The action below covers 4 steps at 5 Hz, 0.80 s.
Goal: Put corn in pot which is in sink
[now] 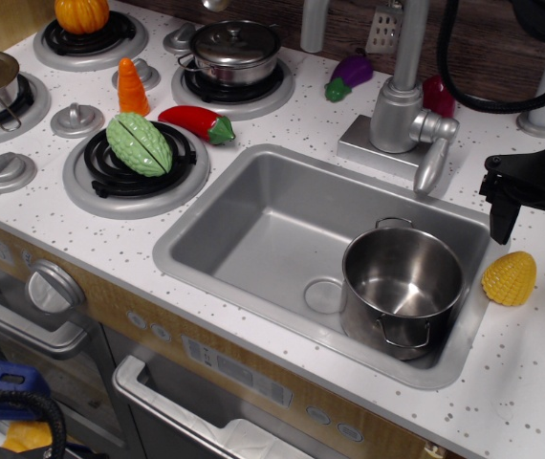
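Note:
The yellow ridged corn (pixel 509 278) lies on the white counter just right of the sink (pixel 253 206). The shiny lidless pot (pixel 403 287) with wire loop handles stands upright in the sink's front right corner, empty, beside the round drain (pixel 323 295). My black gripper (pixel 538 241) hangs at the right edge of the view, just above and behind the corn. One finger (pixel 500 212) shows clearly; the other is mostly cut off by the frame edge. The jaws stand wide apart and hold nothing.
A grey faucet (pixel 406 100) stands behind the sink. A purple eggplant (pixel 349 75), red pepper (pixel 196 122), green gourd (pixel 140 143), orange carrot (pixel 132 88), orange pumpkin (pixel 82 13) and a lidded steel pot (pixel 235 50) sit around the stove burners to the left.

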Each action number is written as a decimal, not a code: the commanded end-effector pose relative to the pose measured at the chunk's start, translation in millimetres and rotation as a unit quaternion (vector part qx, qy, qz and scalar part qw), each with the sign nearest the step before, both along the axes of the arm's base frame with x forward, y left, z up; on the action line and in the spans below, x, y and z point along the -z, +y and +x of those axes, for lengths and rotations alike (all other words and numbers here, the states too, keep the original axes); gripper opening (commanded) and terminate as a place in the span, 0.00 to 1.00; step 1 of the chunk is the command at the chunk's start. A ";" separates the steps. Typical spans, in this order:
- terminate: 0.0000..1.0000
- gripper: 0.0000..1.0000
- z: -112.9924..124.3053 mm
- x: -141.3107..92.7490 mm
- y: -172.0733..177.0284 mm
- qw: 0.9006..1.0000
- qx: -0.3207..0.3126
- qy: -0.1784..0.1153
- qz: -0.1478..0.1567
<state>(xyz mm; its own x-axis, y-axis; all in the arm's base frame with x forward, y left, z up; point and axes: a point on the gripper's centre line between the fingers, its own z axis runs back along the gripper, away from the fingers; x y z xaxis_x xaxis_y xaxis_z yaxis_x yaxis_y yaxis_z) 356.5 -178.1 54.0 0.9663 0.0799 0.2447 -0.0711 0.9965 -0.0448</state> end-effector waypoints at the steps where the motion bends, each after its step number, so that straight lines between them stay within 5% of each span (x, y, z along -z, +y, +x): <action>1: 0.00 1.00 0.0 0.0 0.0 1.000 0.000 0.000 0.000; 4: 0.00 1.00 2.1 21.1 14.2 1.000 0.005 -0.015 -0.022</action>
